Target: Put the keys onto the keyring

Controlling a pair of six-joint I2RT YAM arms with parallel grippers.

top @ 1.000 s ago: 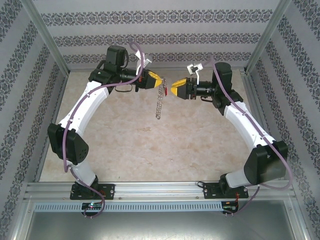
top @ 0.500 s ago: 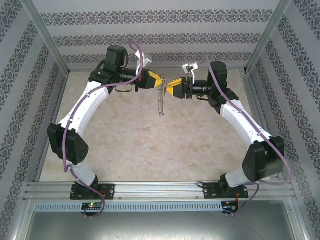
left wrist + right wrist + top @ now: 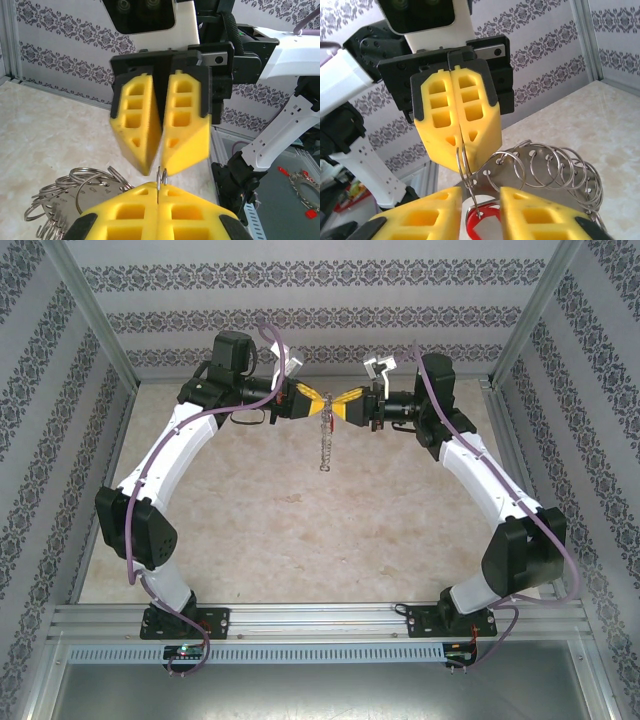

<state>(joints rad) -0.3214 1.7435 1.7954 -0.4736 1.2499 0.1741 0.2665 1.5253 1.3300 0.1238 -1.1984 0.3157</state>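
At 12 o'clock over the bench [image 3: 250,530], up in the air, tip to tip: clamps a thin wire turn at the top of the keyring [image 3: 325,440] in the fully closed left hand [image 3: 318,403]. Is still closing the narrow right hand near what looks like the red head of the key [image 3: 482,221], with the gap between the pads [image 3: 535,215] empty. Can't confirm exact pad contact, so treat that grip as not yet made.

Hangs the keyring toward 6 o'clock from the pinch, clear of the bench. Fans its small split rings [image 3: 555,165] out at 3 o'clock of the key in the right wrist view. Shows a flat metal tag [image 3: 95,192] among them at 8 o'clock in the left wrist view.

Handling, as a guess:
- Keyring looks light and floppy like chain, with no stiffness below the grip. Expect swing and twist with any wrist move.
- Wire looks thin, hard and slick, so likely to rotate in the pinch. Best gripped right beside the turn being threaded, not lower down.
- Key looks small and rigid. Take it by the plastic head, flat faces on the pads.
- Can't tell whether the wire end is through the head's hole. Feed slowly and watch for the key slipping or the ring pivoting away.
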